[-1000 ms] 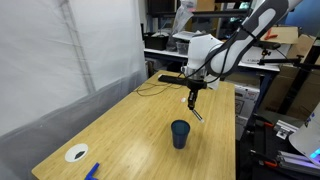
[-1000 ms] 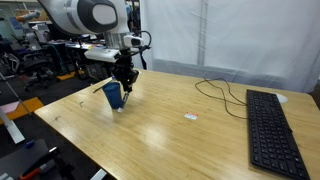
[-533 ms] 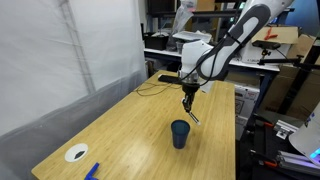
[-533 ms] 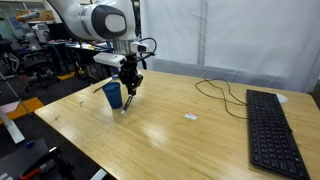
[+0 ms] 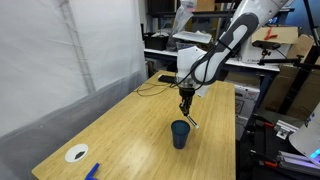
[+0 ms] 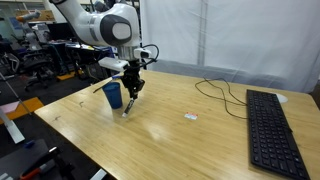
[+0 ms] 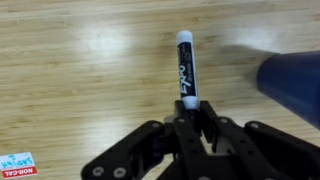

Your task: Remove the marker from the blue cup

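My gripper (image 7: 190, 108) is shut on a black marker with a white cap (image 7: 186, 68), which sticks out from between the fingers. In both exterior views the gripper (image 5: 186, 98) (image 6: 133, 85) hangs over the wooden table with the marker (image 5: 191, 117) (image 6: 128, 104) pointing down, its tip near the tabletop. The dark navy-blue cup (image 5: 180, 133) (image 6: 113, 95) stands upright just beside the gripper; it shows at the right edge of the wrist view (image 7: 292, 80). The marker is outside the cup.
A black keyboard (image 6: 272, 128) and a cable (image 6: 220, 92) lie on the table. A white round disc (image 5: 76, 153) and a flat bright-blue object (image 5: 91, 171) lie near one table corner. A small label (image 7: 15, 165) lies on the wood. Shelves and equipment surround the table.
The gripper with the marker has moved lower and is still beside the cup. The cup has not moved.
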Robot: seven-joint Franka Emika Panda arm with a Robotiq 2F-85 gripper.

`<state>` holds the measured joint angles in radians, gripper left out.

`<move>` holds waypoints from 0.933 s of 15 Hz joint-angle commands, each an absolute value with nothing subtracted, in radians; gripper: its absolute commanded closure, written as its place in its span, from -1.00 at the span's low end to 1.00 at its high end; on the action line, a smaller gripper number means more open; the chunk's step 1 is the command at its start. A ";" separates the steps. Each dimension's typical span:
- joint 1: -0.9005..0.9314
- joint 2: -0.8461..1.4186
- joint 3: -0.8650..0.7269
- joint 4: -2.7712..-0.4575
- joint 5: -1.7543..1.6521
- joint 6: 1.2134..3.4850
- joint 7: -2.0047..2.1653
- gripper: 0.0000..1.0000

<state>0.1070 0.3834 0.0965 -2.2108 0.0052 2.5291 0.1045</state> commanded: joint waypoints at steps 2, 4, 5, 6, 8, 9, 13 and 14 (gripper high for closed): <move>0.121 0.425 0.088 -2.155 0.016 2.483 0.130 0.91; 0.123 0.431 0.091 -2.148 0.019 2.488 0.130 0.11; 0.125 0.428 0.095 -2.147 0.019 2.494 0.129 0.01; 0.128 0.418 0.097 -2.154 0.019 2.505 0.128 -0.13; 0.135 0.394 0.103 -2.163 0.018 2.522 0.124 -0.45; 0.140 0.383 0.104 -2.167 0.018 2.529 0.126 -0.57; 0.162 0.313 0.102 -2.194 0.012 2.557 0.156 -1.00; 0.163 0.295 0.103 -2.200 0.012 2.566 0.159 -1.00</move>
<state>0.1561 0.3552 0.1047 -2.1547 0.0057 2.5256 0.1383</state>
